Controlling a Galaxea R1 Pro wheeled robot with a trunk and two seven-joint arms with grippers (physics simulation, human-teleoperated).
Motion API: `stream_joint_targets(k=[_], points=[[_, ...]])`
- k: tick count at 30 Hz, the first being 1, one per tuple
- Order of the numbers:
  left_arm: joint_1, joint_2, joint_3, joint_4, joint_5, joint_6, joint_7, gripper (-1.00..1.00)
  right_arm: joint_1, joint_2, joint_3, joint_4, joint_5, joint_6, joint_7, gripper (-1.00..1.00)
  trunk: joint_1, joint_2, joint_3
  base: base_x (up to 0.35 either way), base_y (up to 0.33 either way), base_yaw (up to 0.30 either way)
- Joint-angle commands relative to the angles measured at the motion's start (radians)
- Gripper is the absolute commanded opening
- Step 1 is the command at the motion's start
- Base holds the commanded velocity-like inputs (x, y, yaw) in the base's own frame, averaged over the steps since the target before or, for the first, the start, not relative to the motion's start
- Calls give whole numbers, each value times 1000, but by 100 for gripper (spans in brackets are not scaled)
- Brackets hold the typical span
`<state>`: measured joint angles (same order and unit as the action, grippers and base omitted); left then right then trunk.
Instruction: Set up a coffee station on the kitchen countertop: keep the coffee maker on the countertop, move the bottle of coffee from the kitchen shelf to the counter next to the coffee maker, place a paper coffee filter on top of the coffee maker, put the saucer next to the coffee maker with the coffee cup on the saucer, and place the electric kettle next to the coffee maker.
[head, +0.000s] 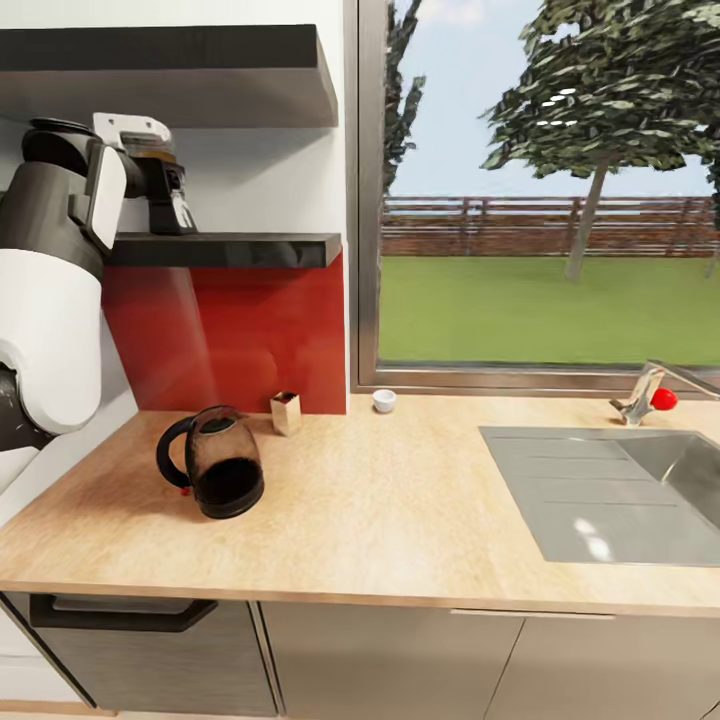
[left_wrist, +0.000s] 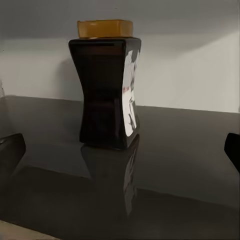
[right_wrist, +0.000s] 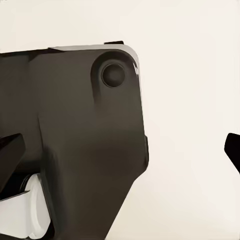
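Left gripper (left_wrist: 122, 145), jaws apart, faces the bottle of coffee (left_wrist: 106, 85) standing upright on the kitchen shelf (left_wrist: 175, 160). For a sound grasp, advance until the waist sits centred between the jaws, then close. Right jaws appear apart; electric kettle (head: 215, 462) rests on the table (head: 380, 500).

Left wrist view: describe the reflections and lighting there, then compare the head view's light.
Left wrist view: dim; the glossy dark grey shelf mirrors the dark brown yellow-lidded coffee jar beneath itself, and the open left end effector's fingertips are dark blurs at the edges. Head view: bright daylight from the window, with a pale sheen streak on the red backsplash.
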<state>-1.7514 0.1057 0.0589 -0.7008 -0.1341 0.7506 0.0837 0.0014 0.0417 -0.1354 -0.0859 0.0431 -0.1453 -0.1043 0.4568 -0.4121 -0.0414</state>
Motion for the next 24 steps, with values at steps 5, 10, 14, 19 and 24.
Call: stream_joint_targets(k=[5, 10, 14, 19, 24], points=[[0, -1, 1, -5, -8, 5, -4, 100, 0, 1, -7, -2, 4, -2, -2, 100, 1, -2, -2, 40, 0, 0], [0, -1, 0, -4, -8, 6, -4, 100, 0, 1, -7, -2, 4, -2, -1, 100, 1, -2, -2, 203, 70, 0], [0, -1, -2, -6, -8, 6, -4, 100, 0, 0, -7, -2, 4, -2, -2, 100, 1, -2, -2, 112, 71, 0], [0, -1, -25, -9, -8, 6, -5, 100, 0, 0, -7, -2, 4, -2, -2, 100, 1, -2, -2, 16, 13, 0], [1, -1, -34, -9, -7, 5, -5, 100, 0, 0, -7, -2, 4, -2, -2, 100, 1, -2, -2, 2, 114, 0]])
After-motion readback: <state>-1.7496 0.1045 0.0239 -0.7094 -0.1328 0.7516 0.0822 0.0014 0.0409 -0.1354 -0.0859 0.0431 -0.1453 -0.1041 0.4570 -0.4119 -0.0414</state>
